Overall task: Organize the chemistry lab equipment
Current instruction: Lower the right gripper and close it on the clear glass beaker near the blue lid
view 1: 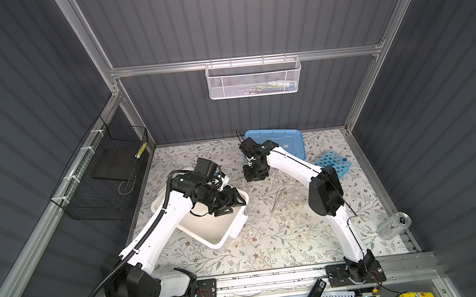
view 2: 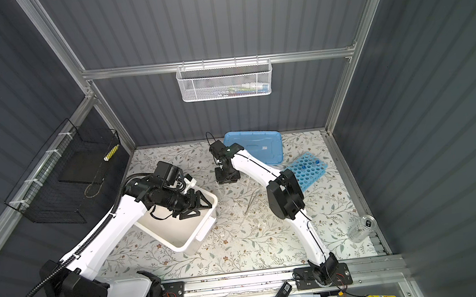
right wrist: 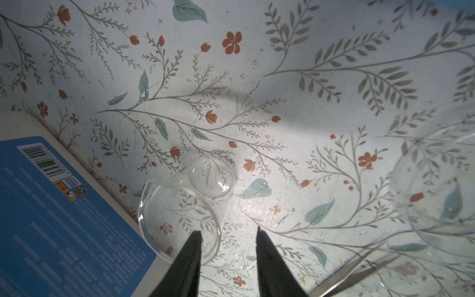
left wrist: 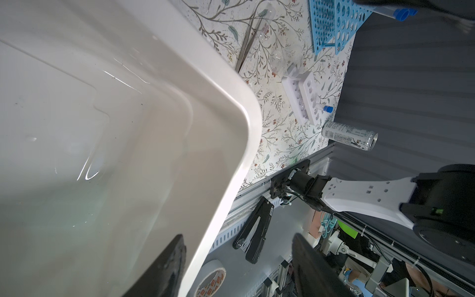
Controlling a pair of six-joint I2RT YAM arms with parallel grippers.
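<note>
On the counter: right gripper at small glass beaker.
Jaws apart, straddling the beaker's rim, not clamped; left gripper apart, empty, over white bin edge.

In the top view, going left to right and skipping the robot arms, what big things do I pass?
From the left: black wire basket → white bin → blue lid → blue rack → drink can.
</note>
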